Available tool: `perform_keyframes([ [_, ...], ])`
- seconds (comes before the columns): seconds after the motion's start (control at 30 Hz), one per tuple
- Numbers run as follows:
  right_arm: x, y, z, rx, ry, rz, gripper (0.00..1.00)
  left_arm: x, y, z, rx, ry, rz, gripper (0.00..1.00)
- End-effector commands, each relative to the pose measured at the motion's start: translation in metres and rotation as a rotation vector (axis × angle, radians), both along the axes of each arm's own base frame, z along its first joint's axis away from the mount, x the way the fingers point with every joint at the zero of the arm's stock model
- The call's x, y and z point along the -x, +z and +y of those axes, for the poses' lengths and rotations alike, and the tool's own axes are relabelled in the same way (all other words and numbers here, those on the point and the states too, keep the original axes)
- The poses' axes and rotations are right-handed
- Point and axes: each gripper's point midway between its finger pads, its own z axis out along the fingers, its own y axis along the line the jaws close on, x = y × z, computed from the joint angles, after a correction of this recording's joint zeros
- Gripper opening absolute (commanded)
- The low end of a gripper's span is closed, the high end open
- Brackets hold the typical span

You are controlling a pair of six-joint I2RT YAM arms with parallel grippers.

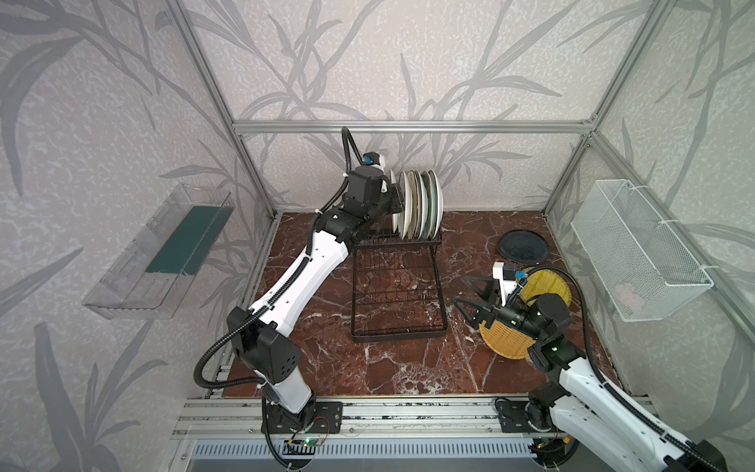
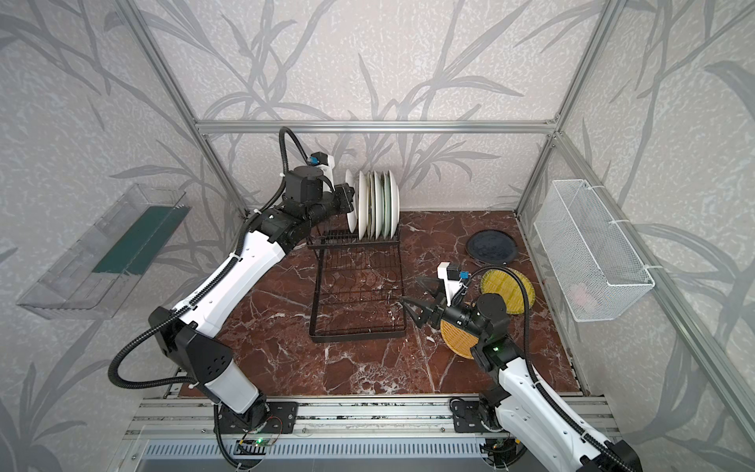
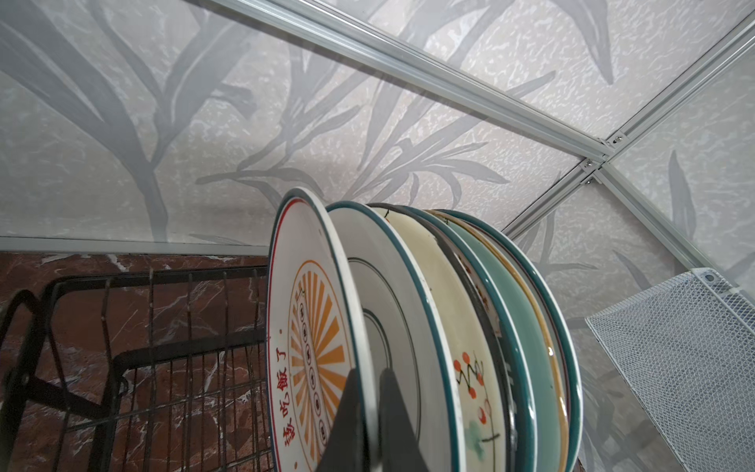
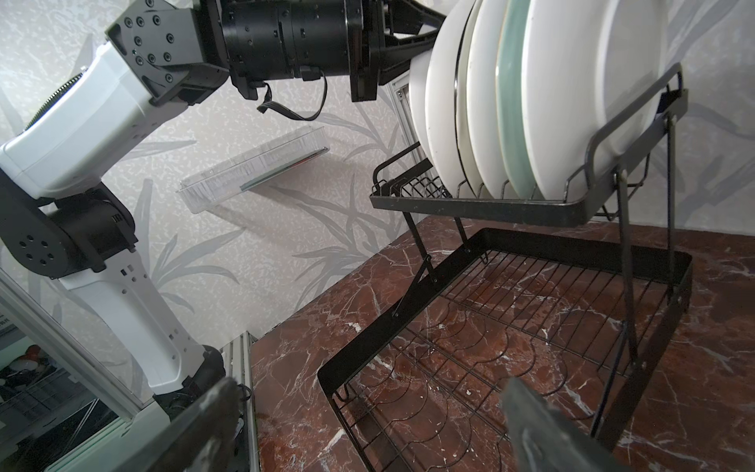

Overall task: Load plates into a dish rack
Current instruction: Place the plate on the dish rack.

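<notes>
At upper centre of a top view, the dish rack (image 1: 367, 241) holds upright plates (image 1: 421, 204). The left gripper (image 3: 369, 408) clamps the sunburst plate (image 3: 310, 327) at the row's left end. Seat it in a slot before releasing. The right gripper (image 1: 461, 291) gapes, empty.

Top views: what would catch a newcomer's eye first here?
The row of plates standing on edge in the raised basket of the dish rack, at the back, with the left fingers pinching the sunburst plate at its end. Then the right fingers, wide open by a yellow woven disc on the right.
</notes>
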Motion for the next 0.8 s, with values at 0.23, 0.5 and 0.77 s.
perform_keyframes([
  [0.23,0.0,0.006,0.002,0.002,0.002,-0.018,0.99,-0.009,-0.01,0.005,-0.017,0.031,-0.022,0.0],
  [0.5,0.0,0.005,0.002,0.004,0.002,-0.015,0.99,-0.01,-0.02,0.003,-0.034,0.02,-0.011,0.0],
  [0.77,0.0,0.005,0.002,0.006,0.001,-0.013,0.99,-0.009,-0.018,0.001,-0.021,0.013,-0.013,0.03],
])
